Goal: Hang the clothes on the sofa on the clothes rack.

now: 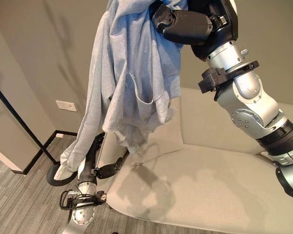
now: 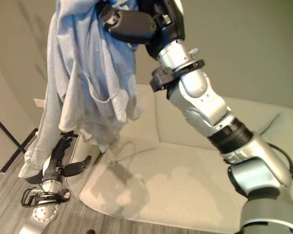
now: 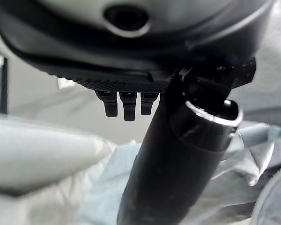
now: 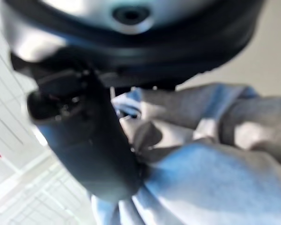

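A light blue-grey garment (image 1: 132, 73) hangs in long folds from my right hand (image 1: 183, 24), which is raised high above the sofa and shut on the cloth's top. In the right wrist view the thumb (image 4: 84, 140) presses into the bunched cloth (image 4: 201, 178). The hem dangles just above the beige sofa (image 1: 210, 185) at its left end. My left hand (image 1: 93, 163) is low by the sofa's left edge, open with fingers straight, partly behind the hanging hem. Pale cloth (image 3: 107, 178) shows past its thumb (image 3: 178, 154).
A thin black pole (image 1: 19, 122) slants down to a dark rounded base (image 1: 53, 176) on the grey carpet at the left. A white wall outlet (image 1: 66, 106) sits behind it. A beige cushion (image 1: 163, 134) leans on the sofa's back.
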### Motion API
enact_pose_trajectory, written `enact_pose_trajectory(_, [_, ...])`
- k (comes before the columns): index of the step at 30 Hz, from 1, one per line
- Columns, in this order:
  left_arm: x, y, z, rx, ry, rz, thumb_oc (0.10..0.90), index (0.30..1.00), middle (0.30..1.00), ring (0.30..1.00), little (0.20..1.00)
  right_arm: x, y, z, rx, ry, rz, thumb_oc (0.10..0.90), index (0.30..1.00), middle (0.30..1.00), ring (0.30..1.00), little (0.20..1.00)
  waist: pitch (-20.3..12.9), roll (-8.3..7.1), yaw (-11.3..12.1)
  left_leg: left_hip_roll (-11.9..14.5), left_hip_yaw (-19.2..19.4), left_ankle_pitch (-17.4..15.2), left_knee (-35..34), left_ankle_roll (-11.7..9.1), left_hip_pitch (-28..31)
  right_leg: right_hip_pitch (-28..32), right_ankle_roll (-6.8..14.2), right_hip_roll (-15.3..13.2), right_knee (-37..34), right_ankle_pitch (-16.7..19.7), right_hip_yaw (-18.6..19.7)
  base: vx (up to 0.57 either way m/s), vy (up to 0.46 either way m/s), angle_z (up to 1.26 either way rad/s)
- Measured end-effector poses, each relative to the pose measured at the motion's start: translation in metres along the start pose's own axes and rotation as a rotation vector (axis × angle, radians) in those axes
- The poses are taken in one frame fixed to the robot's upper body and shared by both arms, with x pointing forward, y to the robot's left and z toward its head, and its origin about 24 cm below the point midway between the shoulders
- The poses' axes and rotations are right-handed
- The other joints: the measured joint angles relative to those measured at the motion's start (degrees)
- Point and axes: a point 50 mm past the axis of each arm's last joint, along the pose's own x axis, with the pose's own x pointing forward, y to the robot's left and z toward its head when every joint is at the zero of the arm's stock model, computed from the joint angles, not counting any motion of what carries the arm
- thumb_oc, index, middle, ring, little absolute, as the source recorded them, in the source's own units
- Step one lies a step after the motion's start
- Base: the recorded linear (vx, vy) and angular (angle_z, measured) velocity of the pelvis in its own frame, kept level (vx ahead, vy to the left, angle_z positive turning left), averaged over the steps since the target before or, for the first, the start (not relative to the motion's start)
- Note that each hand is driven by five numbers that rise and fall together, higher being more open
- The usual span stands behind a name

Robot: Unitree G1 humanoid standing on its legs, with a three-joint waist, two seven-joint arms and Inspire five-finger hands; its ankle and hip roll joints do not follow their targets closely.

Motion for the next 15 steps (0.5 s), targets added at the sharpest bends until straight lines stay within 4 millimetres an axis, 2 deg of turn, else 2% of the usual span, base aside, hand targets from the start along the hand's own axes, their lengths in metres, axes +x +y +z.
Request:
enact_pose_trajectory(1, [0.009, -0.026, -0.010, -0.042, 0.051, -0.041, 0.800, 0.900, 0.900, 0.900, 0.900, 0.001, 0.015, -0.005, 0.055, 0.013, 0.040, 0.400, 0.300, 0.300, 0.300, 0.300, -0.08, -0.13, -0.71, 0.00, -0.11, -0.01, 0.00, -0.03, 0.03, -0.20, -0.03, 0.06, 0.00, -0.10, -0.02, 0.02, -0.013, -0.05])
enact_pose_trajectory(2, [0.032, -0.054, -0.023, -0.006, 0.134, -0.104, 0.800, 0.900, 0.900, 0.900, 0.900, 0.001, 0.041, -0.004, 0.123, 0.002, 0.134, 0.400, 0.300, 0.300, 0.300, 0.300, -0.25, -0.43, -2.02, 0.14, 0.22, 0.02, 0.00, 0.00, -0.21, -0.45, -0.09, 0.08, 0.01, 0.07, 0.10, 0.00, -0.007, -0.11])
enact_pose_trajectory(3, [0.036, -0.066, -0.022, -0.001, 0.144, -0.135, 0.800, 0.900, 0.900, 0.900, 0.900, 0.000, 0.053, 0.000, 0.141, -0.012, 0.185, 0.400, 0.300, 0.300, 0.300, 0.300, -0.42, -0.90, -3.64, 0.10, 0.56, 0.10, 0.01, -0.07, -0.18, -0.99, -0.14, 0.01, 0.02, 0.23, 0.58, -0.01, -0.006, -0.18])
enact_pose_trajectory(4, [0.040, -0.074, -0.018, 0.003, 0.134, -0.153, 0.800, 0.900, 0.900, 0.900, 0.900, 0.000, 0.062, 0.001, 0.170, -0.025, 0.213, 0.400, 0.300, 0.300, 0.300, 0.300, -0.64, -1.21, -5.25, 0.06, 0.75, 0.04, 0.01, -0.03, -0.18, -1.09, -0.15, -0.07, 0.02, 0.22, 0.78, -0.02, -0.002, -0.15])
enact_pose_trajectory(5, [0.053, -0.089, -0.004, -0.012, 0.100, -0.193, 0.800, 0.900, 0.900, 0.900, 0.900, 0.002, 0.073, 0.001, 0.217, -0.045, 0.233, 0.400, 0.300, 0.300, 0.300, 0.300, -0.68, -1.26, -6.31, 0.05, 1.08, 0.05, 0.02, 0.00, -0.30, -1.13, -0.15, -0.13, 0.03, 0.33, 0.90, -0.02, 0.003, -0.13])
enact_pose_trajectory(7, [0.060, -0.112, 0.019, -0.076, 0.039, -0.256, 0.800, 0.900, 0.900, 0.900, 0.900, 0.002, 0.074, 0.001, 0.226, -0.048, 0.232, 0.400, 0.300, 0.300, 0.300, 0.300, -0.69, -1.28, -6.92, 0.04, 1.34, 0.03, 0.01, 0.03, -0.34, -1.32, -0.16, -0.17, 0.04, 0.39, 1.17, -0.01, 0.008, -0.08])
enact_pose_trajectory(8, [0.061, -0.121, 0.027, -0.105, 0.026, -0.283, 0.400, 0.300, 0.300, 0.300, 0.300, 0.003, 0.072, 0.000, 0.224, -0.044, 0.221, 0.400, 0.300, 0.300, 0.300, 0.300, -0.69, -1.28, -7.00, 0.06, 1.36, 0.02, 0.01, 0.03, -0.23, -1.25, -0.16, -0.14, 0.04, 0.39, 1.22, 0.00, 0.007, -0.04])
enact_pose_trajectory(11, [0.054, -0.139, 0.031, -0.153, 0.037, -0.350, 0.400, 0.300, 0.300, 0.300, 0.300, 0.004, 0.070, -0.002, 0.239, -0.033, 0.200, 0.400, 0.300, 0.300, 0.300, 0.300, -0.70, -1.17, -7.55, 0.23, 1.58, 0.02, 0.01, 0.03, -0.15, -1.48, -0.21, 0.00, 0.04, 0.35, 1.92, 0.00, 0.002, -0.08])
enact_pose_trajectory(15, [0.049, -0.136, 0.011, -0.183, 0.154, -0.346, 0.400, 0.300, 0.300, 0.300, 0.300, 0.003, 0.067, -0.002, 0.234, -0.027, 0.191, 0.400, 0.300, 0.300, 0.300, 0.300, -0.67, -1.08, -8.20, 0.52, 2.74, 0.01, 0.01, 0.04, 0.07, -2.03, -0.25, 0.13, 0.04, 0.39, 2.74, 0.00, -0.006, -0.14])
